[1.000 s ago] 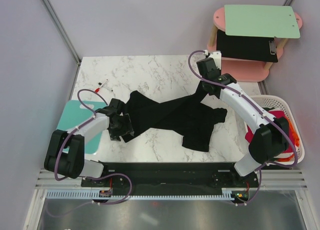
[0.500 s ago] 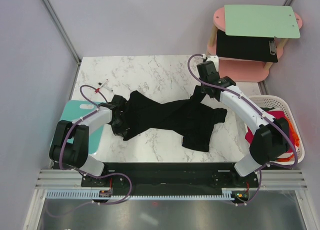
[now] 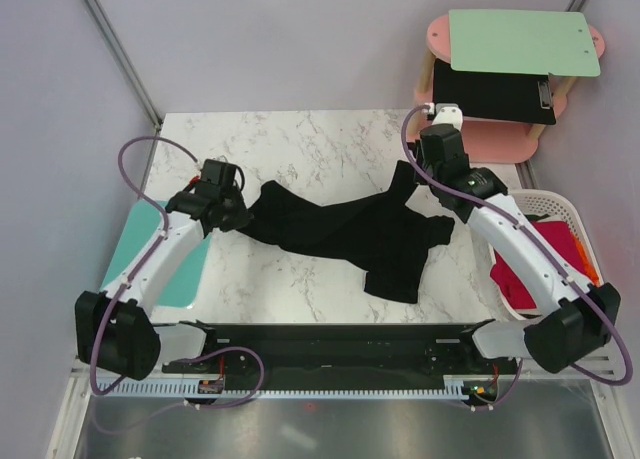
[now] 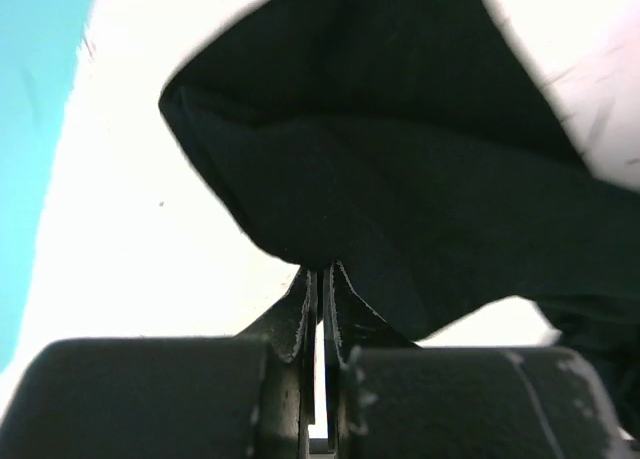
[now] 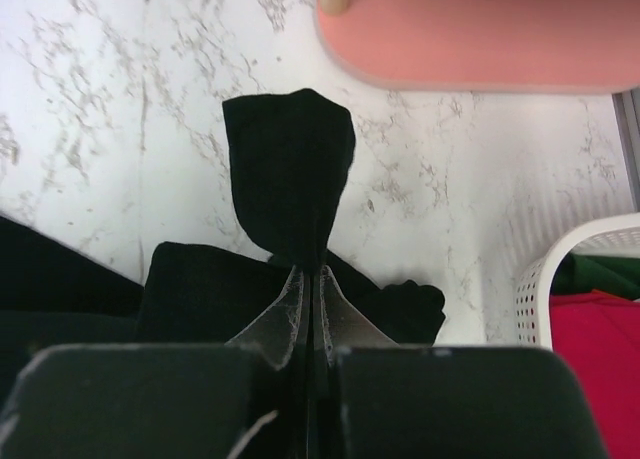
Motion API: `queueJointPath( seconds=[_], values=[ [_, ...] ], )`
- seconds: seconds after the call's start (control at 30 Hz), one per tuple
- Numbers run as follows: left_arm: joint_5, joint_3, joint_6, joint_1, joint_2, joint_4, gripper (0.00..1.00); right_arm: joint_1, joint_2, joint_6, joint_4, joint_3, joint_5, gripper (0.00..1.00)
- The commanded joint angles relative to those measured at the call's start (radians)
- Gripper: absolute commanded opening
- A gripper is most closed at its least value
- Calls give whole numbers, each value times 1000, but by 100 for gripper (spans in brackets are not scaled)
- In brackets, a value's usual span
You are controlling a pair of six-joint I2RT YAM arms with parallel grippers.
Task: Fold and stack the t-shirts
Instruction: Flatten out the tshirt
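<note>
Large crumpled black cloth t-shirt (image 3: 340,234) mid white marble table (image 3: 300,144), strung between arms; left gripper (image 4: 320,271) pinched tight on its left edge; right gripper (image 5: 308,271) clamped on far-right corner; opposed grips likely meant for spreading cloth flat before fold; crimson-red t-shirt (image 3: 545,259) in white basket (image 3: 530,201).

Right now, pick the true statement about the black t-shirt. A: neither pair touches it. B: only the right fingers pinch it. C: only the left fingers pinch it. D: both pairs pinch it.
D: the wrist views show the left fingers shut on a fold of the black t-shirt and the right fingers shut on another bunch of it.
</note>
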State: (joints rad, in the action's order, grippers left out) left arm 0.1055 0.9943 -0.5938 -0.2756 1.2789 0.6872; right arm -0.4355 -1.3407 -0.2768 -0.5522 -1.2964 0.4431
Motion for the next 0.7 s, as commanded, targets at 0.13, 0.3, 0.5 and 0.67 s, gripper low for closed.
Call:
queueJointPath(
  seconds=[0.13,0.3,0.5,0.67],
  values=[
    [112,271,77,-2,-142,164,2,0,187,36,60,-35,-67,0],
    [148,406,88,-2,-254,238,2,0,319,53,60,-63,-106,0],
    [198,547,106,-2,-354,342,2,1,466,87,52,-127,-173,0],
    [206,639,117,-2,-424,414,2,0,552,93,28,-201,-204,0]
  ],
)
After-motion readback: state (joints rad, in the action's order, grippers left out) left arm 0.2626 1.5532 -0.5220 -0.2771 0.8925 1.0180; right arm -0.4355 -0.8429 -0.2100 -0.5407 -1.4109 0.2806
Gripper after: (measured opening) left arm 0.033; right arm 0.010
